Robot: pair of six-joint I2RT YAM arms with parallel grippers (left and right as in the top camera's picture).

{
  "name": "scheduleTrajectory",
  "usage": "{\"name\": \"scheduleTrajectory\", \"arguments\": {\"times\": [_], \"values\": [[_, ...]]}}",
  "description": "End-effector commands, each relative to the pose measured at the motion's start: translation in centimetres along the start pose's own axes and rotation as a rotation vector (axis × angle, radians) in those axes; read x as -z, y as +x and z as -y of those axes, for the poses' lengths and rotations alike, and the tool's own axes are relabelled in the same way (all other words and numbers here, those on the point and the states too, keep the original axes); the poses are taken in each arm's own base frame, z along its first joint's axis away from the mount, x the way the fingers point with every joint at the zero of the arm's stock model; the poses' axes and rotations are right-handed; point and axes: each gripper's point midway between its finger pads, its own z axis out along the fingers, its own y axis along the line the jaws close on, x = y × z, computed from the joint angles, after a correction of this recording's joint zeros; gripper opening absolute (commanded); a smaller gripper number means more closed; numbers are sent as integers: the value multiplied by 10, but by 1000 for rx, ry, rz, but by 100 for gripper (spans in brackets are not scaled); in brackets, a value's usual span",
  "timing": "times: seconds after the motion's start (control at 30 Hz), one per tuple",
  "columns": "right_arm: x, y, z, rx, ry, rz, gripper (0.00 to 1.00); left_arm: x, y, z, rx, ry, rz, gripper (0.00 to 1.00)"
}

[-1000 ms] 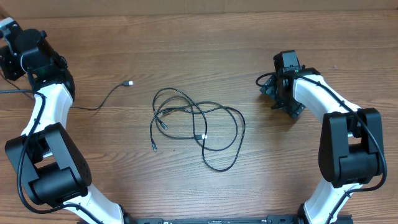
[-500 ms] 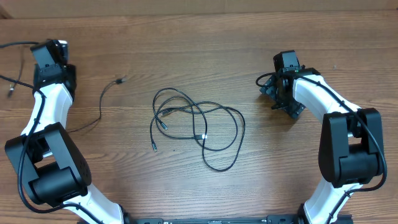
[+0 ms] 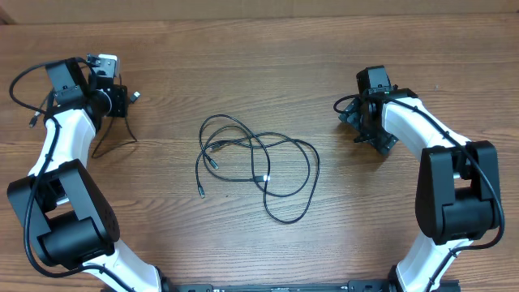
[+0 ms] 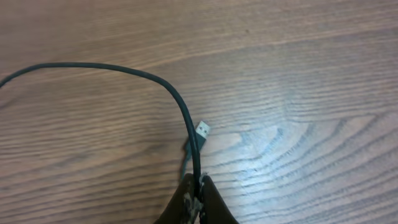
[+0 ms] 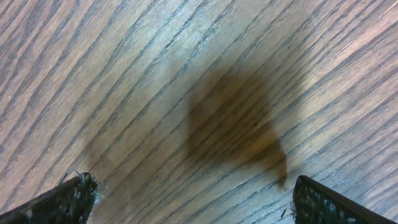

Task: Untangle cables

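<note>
A tangle of thin black cables (image 3: 258, 156) lies in loops at the table's middle, with small plug ends at its left and centre. A separate black cable (image 4: 124, 69) is pinched in my left gripper (image 3: 124, 102), at the far left of the table. In the left wrist view the jaws (image 4: 199, 190) are shut on it, and its USB plug (image 4: 202, 130) hangs just beyond them. That plug also shows in the overhead view (image 3: 135, 96). My right gripper (image 3: 351, 119) is open and empty, right of the tangle. Only bare wood lies between its fingers (image 5: 193, 199).
The held cable trails in a loop past the left arm towards the table's left edge (image 3: 16, 85) and down onto the wood. The wooden table (image 3: 259, 65) has nothing else on it. Both arm bases stand at the front edge.
My left gripper has swung from the far left corner rightward, with the cable in it. The cable's plug end has been dragged left towards the gripper. The right arm and the tangle have not moved.
</note>
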Motion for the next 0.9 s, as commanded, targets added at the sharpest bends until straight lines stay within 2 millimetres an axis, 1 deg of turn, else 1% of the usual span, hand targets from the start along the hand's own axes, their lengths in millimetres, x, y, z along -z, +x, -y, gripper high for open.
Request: {"name": "scheduleTrajectory", "arguments": {"times": [0.0, 0.07, 0.17, 0.23, 0.3, 0.33, 0.37, 0.43, 0.5, 0.53, 0.57, 0.6, 0.67, 0.7, 0.77, 0.87], "values": [[3, -2, 1, -6, -1, 12, 100, -17, 24, 14, 37, 72, -52, 5], [3, -2, 1, -6, -1, 12, 100, -24, 35, 16, 48, 85, -84, 7], [3, -2, 1, -6, -1, 12, 100, -35, 53, 20, 66, 105, -138, 20], [3, -2, 1, -6, -1, 12, 100, -43, 70, 23, 81, 119, -185, 20], [3, -2, 1, -6, -1, 12, 100, -50, 85, 22, 91, 109, -235, 23], [3, -2, 1, -6, -1, 12, 100, -54, 95, 18, 93, 88, -269, 38], [3, -2, 1, -6, -1, 12, 100, -57, 104, 14, 92, 60, -297, 42], [3, -2, 1, -6, -1, 12, 100, -59, 113, 6, 87, 15, -332, 43], [3, -2, 1, -6, -1, 12, 100, -57, 117, -3, 79, -39, -354, 41], [3, -2, 1, -6, -1, 12, 100, -55, 118, -10, 72, -78, -367, 32], [3, -2, 1, -6, -1, 12, 100, -53, 121, -18, 63, -126, -385, 25], [3, -2, 1, -6, -1, 12, 100, -51, 124, -27, 54, -176, -405, 23], [3, -2, 1, -6, -1, 12, 100, -43, 130, -48, 32, -302, -451, 26], [3, -2, 1, -6, -1, 12, 100, -36, 132, -60, 19, -382, -479, 25], [3, -2, 1, -6, -1, 12, 100, -28, 134, -76, 3, -484, -504, 25], [3, -2, 1, -6, -1, 12, 100, -22, 131, -88, -6, -557, -505, 28]]}}
